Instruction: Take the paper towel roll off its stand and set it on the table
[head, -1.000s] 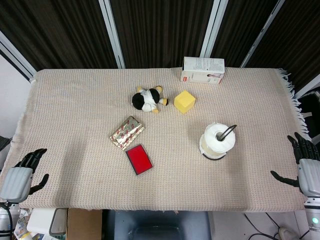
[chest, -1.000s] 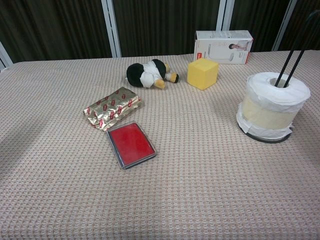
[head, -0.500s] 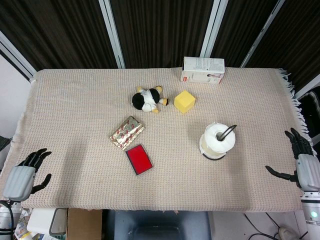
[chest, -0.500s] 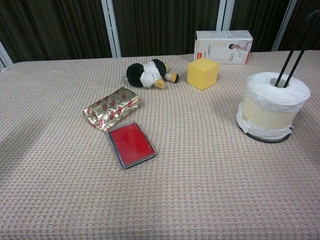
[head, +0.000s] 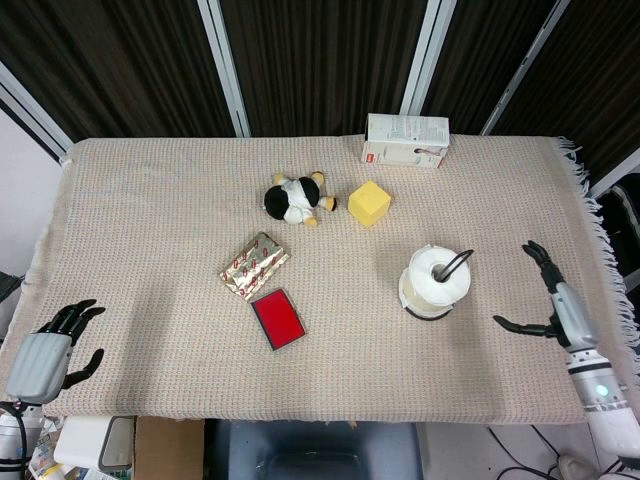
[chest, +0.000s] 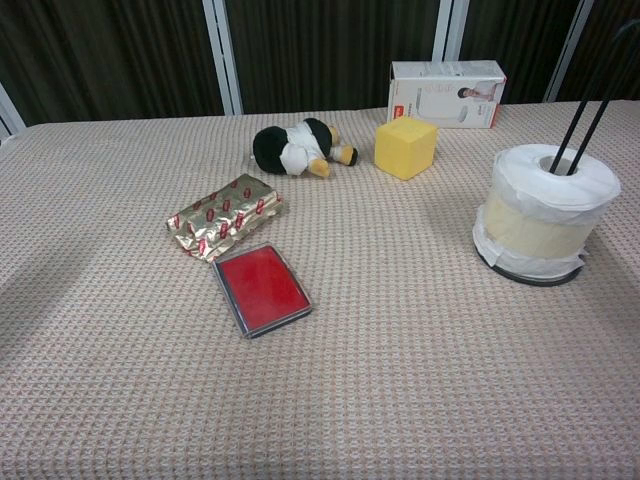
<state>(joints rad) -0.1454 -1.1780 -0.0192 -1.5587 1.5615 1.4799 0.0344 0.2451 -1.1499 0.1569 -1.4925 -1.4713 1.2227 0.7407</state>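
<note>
A white paper towel roll (head: 432, 281) (chest: 545, 208) sits upright on a black wire stand (head: 452, 267) (chest: 585, 100), right of the table's middle. The stand's thin loop rises out of the roll's core. My right hand (head: 553, 307) hovers over the cloth to the right of the roll, fingers spread, holding nothing, a short gap away. At the table's front left corner my left hand (head: 45, 352) is open and holds nothing. The chest view shows neither hand.
A beige woven cloth (head: 150, 220) covers the table. On it lie a red flat case (head: 277, 318), a gold foil packet (head: 255, 265), a black-and-white plush toy (head: 296, 198), a yellow block (head: 368, 203) and a white box (head: 405, 140) at the far edge.
My right hand has moved left and inward from the table's right edge toward the roll. The left hand has barely shifted. The roll and stand have not moved.
</note>
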